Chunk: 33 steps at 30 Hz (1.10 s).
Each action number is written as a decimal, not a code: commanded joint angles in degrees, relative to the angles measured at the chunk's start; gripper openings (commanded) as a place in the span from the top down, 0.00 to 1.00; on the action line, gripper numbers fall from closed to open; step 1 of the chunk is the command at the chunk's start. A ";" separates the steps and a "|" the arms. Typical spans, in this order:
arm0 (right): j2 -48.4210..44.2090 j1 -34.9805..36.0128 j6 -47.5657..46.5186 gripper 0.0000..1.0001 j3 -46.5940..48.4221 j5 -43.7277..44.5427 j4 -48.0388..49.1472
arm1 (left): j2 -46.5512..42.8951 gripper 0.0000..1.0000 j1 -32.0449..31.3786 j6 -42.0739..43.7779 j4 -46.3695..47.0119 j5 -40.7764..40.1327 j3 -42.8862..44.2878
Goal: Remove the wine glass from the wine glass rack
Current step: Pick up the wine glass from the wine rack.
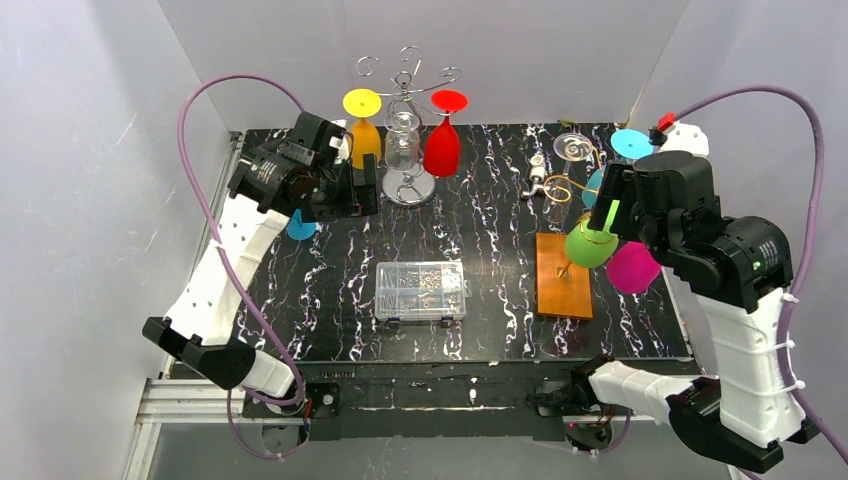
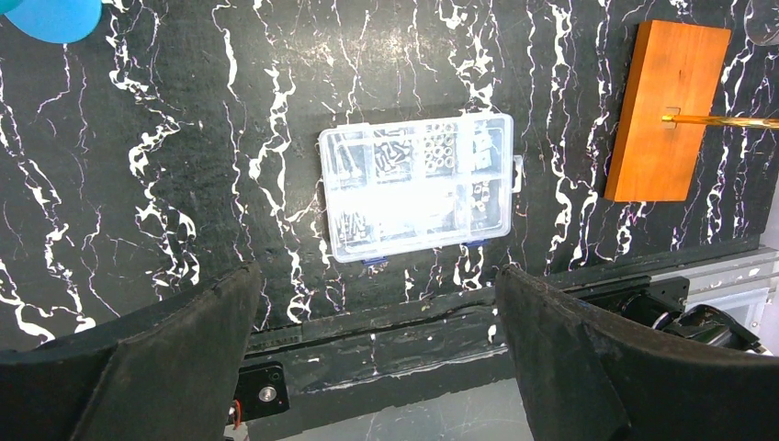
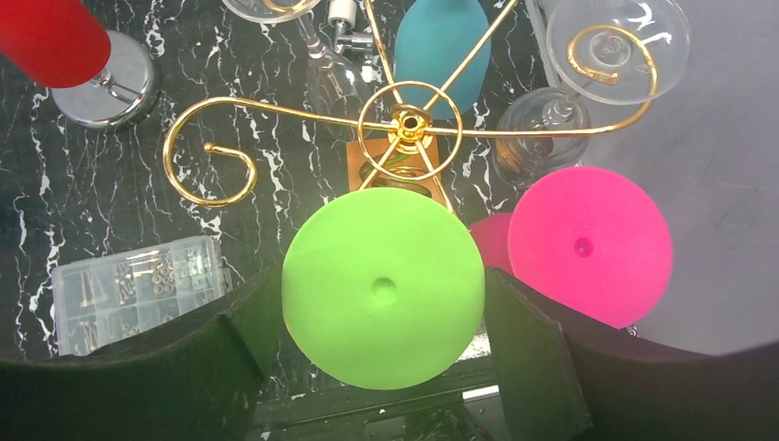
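right gripper (image 3: 381, 294) pinching a lime-green wine glass (image 1: 590, 245) by its round foot, black fingers (image 3: 220, 358) set against opposite edges of the disc, jaws wide enough to span it. foot flat toward the wrist camera, filling the gap between the fingers. bowl below it, tilted in the top view, a thin gold curl crossing its front. stem hidden under the foot, so seated in a rack arm or free of one: cannot tell.

just beyond the foot, the centre hub of the gold wire wine glass rack (image 3: 409, 119), curled arms fanning out from it. hot-pink wine glass (image 3: 588, 243) just beside the green one on the right, foot likewise toward the camera. farther out on the arms, a teal wine glass (image 3: 441, 46) and clear wine glasses (image 3: 615, 41). under the hub, an orange wooden block (image 1: 565, 275) as rack base, on the black white-veined table (image 1: 330, 290).

clear plastic organiser box (image 1: 421, 290) at mid-table, well apart from the rack. at the far edge, a silver wire rack (image 1: 405, 110) with a yellow glass (image 1: 363, 130), a red glass (image 1: 443, 140) and a clear one between.

left gripper (image 2: 377, 276) beside that silver rack, jaws spread wide, nothing between them, a blue glass (image 2: 55, 14) standing on the table below.
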 commanded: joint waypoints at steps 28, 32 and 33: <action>-6.34 0.06 -3.41 0.44 -1.90 -12.64 -0.39 | -0.69 0.01 -3.70 -2.81 -0.33 2.48 1.02; -4.53 0.11 -3.62 0.45 0.09 -18.60 -0.39 | -6.04 0.01 -4.22 -7.28 5.69 8.66 -7.09; -4.17 0.11 -3.60 0.46 0.32 -19.36 -0.33 | -6.82 0.01 -4.25 -7.60 6.72 9.54 -8.44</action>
